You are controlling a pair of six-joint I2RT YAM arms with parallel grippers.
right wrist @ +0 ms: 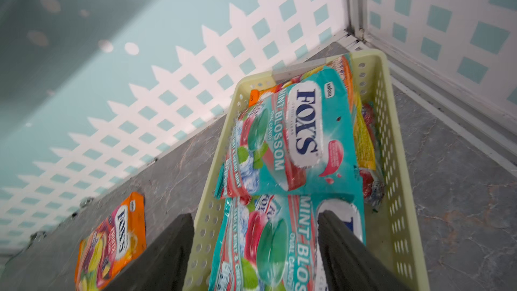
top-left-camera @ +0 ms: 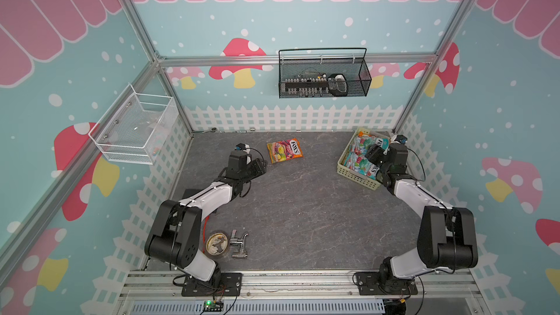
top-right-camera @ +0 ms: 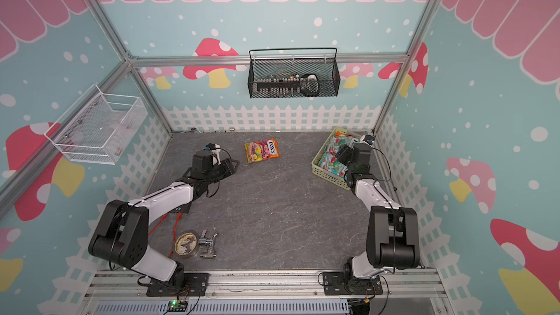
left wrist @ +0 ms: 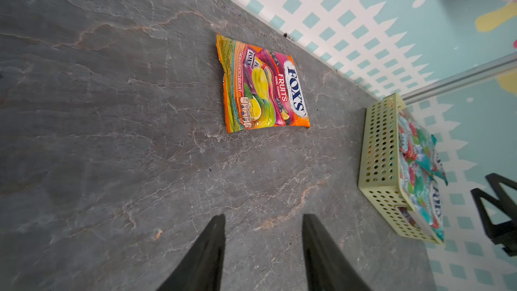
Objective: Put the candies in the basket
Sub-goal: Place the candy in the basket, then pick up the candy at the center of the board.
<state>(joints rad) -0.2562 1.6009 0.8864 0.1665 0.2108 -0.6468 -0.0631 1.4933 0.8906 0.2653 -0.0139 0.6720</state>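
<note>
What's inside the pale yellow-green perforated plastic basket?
Overlapping glossy teal candy bags, with an orange-and-yellow bag edging out beneath them. Most of the floor of the basket is covered, but a strip of it and a red bag lower down show along one side.

Tabletop [top-left-camera: 303, 207]: dark grey, stone-veined with pale cracks, flat, with printed walls on three sides.

Orange candy bag [top-left-camera: 285, 150]: lies flat, printed face up, toward the far edge at about mid-width. It is alone, well apart from everything else.

Pale yellow-green basket [top-left-camera: 354, 174]: stands in the far right corner, askew to the walls, sides perforated.

Front left: round shallow dish [top-left-camera: 216, 244], with a metal tap fitting [top-left-camera: 239, 243] on its side just beside it, to the right.

Far edge: a few small metal bits [top-left-camera: 214, 129], too small to identify.
</note>
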